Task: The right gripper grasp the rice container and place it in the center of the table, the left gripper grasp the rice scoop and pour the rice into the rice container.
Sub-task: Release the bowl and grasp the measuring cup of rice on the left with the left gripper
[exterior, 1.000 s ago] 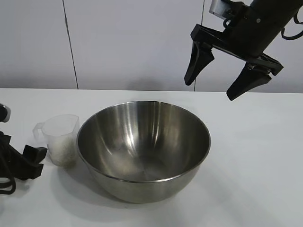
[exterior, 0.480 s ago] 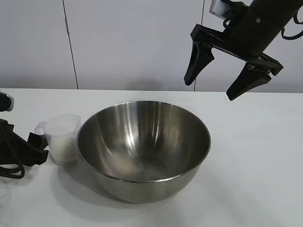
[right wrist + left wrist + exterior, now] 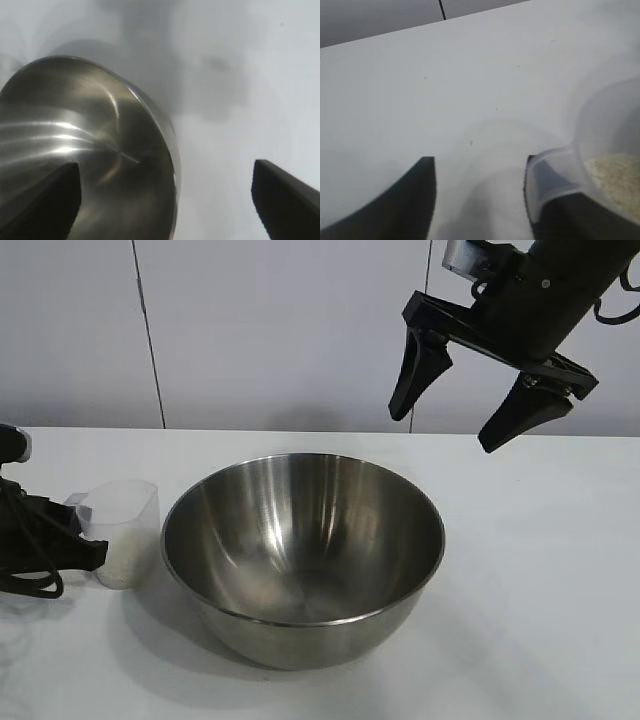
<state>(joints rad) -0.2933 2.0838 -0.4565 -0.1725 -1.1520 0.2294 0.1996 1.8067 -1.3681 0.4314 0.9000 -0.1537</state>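
Note:
The rice container, a shiny steel bowl [image 3: 300,550], stands mid-table and is empty. The rice scoop, a clear plastic cup [image 3: 125,530], stands just left of it with rice [image 3: 122,562] in its lower half. My left gripper [image 3: 75,540] is low at the table's left edge, right beside the scoop's handle. In the left wrist view the gripper [image 3: 480,200] is open; the handle [image 3: 552,172] lies against one finger, not between the two, and the rice [image 3: 615,180] shows. My right gripper [image 3: 445,430] hangs open high above the bowl's right rim, and it also shows in the right wrist view [image 3: 165,200] over the bowl [image 3: 75,150].
The white table [image 3: 540,570] runs bare to the right of the bowl and in front of it. A pale panelled wall [image 3: 260,330] stands behind the table.
My left gripper has moved away from the table's front edge and up to the scoop's handle. The scoop has shifted slightly left. The right arm and the bowl have not moved.

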